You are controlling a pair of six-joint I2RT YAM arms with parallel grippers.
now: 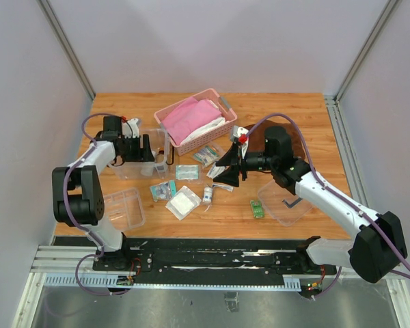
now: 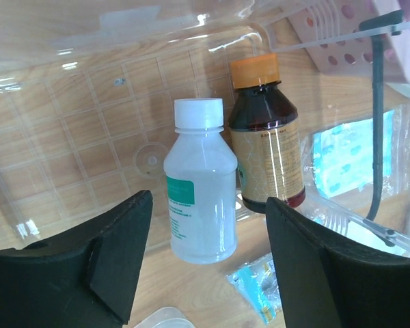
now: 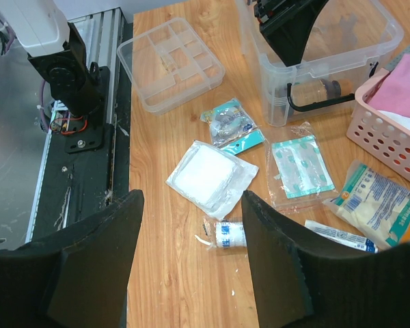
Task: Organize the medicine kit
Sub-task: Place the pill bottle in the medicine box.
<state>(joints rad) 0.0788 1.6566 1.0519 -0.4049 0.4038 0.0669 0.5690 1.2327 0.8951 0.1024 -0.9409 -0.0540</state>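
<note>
The clear kit box (image 1: 123, 167) stands at the left; my left gripper (image 1: 149, 147) reaches into it, open. In the left wrist view a white-capped clear bottle (image 2: 200, 198) and an orange-capped brown bottle (image 2: 265, 143) lie side by side in the box, the white one between my open fingers (image 2: 116, 253) without touching them. The divided tray (image 1: 126, 208) and the lid with its dark handle (image 1: 285, 203) lie apart on the table. My right gripper (image 3: 191, 198) is open and empty above a gauze packet (image 3: 208, 174) and a bandage roll (image 3: 231, 234).
Loose on the table are a teal packet (image 3: 229, 123), a plasters packet (image 3: 301, 167), a white-blue packet (image 3: 383, 205), a tube (image 3: 338, 236) and a green item (image 1: 257, 208). A pink basket (image 1: 195, 119) with pink cloth stands behind them.
</note>
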